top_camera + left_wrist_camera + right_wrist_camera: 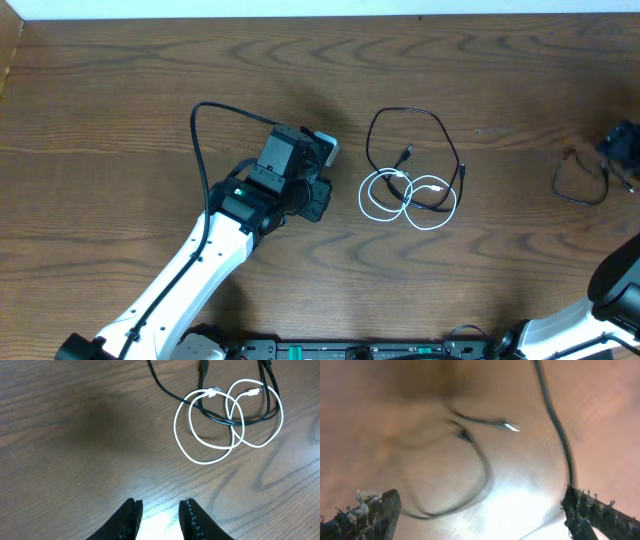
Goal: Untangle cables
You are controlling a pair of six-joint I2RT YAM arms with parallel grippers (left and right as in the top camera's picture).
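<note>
Overhead, white cable (174,422) and black cable (175,396) are seen interlooped, judged limp and light; white plug (214,391) is best pinched; left gripper (160,506) and right gripper (480,496) are parted, empty.

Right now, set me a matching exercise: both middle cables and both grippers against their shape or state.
1 white cable
2 middle black cable
3 left gripper
4 right gripper

A jaws wide apart
B two small loops
C one larger loop
D jaws narrowly apart, empty

Pairs: 1-B, 2-C, 3-D, 4-A
</note>
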